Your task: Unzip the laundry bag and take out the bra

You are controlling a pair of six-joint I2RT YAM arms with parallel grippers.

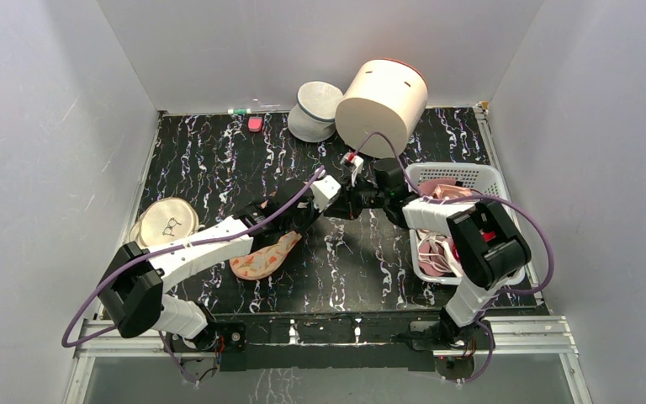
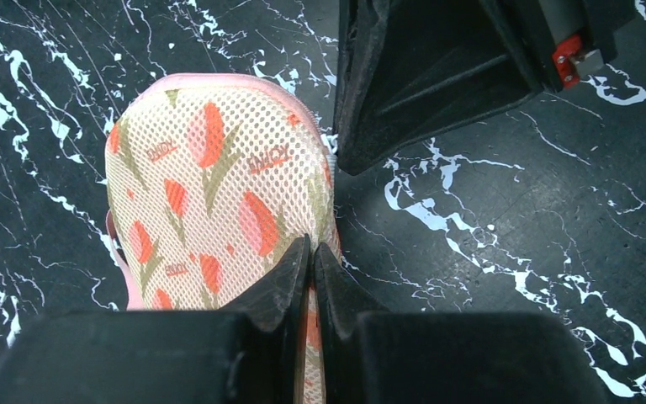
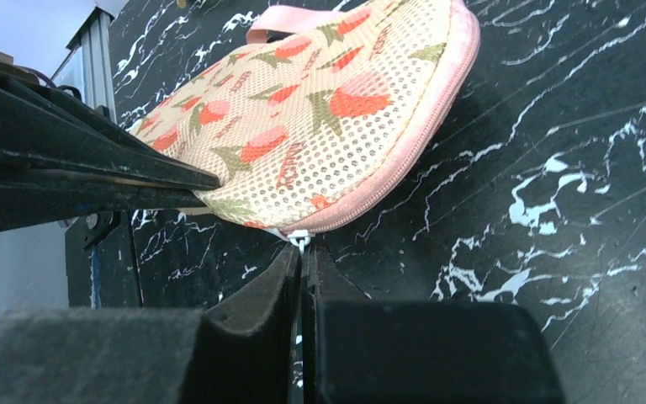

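The laundry bag (image 1: 262,257) is a peach mesh pouch with a red-and-green tulip print and pink zip edging. It lies left of centre on the black marbled table. My left gripper (image 1: 294,225) is shut on the bag's near edge (image 2: 219,194), and the fabric shows between its fingertips (image 2: 312,252). My right gripper (image 1: 326,211) is shut on the small white zip pull (image 3: 300,239) at the bag's pink rim (image 3: 328,109). That end of the bag is raised slightly off the table. The zip looks closed. The bra is hidden.
A white slotted basket (image 1: 479,177) holding pink garments stands at the right beside the right arm. A big cream cylinder (image 1: 383,105) and a white-grey cup shape (image 1: 315,109) stand at the back. A round beige disc (image 1: 166,222) lies left. A small pink item (image 1: 255,124) lies at the back.
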